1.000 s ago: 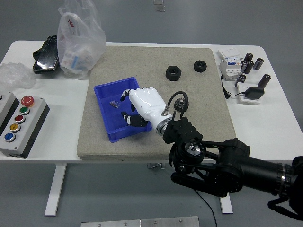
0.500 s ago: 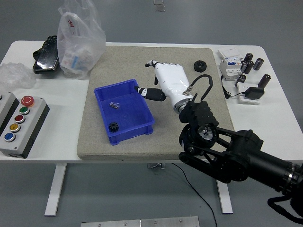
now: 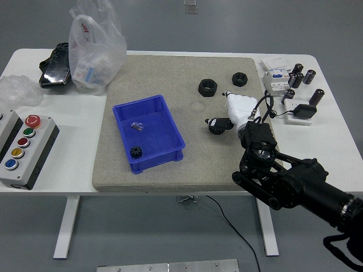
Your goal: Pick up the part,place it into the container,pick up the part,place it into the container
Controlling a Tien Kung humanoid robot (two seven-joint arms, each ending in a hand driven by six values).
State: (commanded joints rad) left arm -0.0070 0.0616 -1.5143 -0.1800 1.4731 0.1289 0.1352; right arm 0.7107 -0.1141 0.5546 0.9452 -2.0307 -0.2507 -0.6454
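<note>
A: The right hand [image 3: 229, 113] is sitting over the grey mat [image 3: 187, 164], just right of the blue container [image 3: 173, 130], white shell tilted toward us

B: And it's gripping something, isn't it?

A: No, its dark fingers are open over a small black gear [image 3: 215, 125] lying on the mat

B: What's lying in the container?

A: 1 black gear part [image 3: 135, 153] near the front wall and a tiny clear piece [image 3: 136, 125] further back

B: Anything else on the mat?

A: 2 black nuts, one [image 3: 207, 88] just behind the hand, the other [image 3: 240, 79] near the mat's far right corner
</note>
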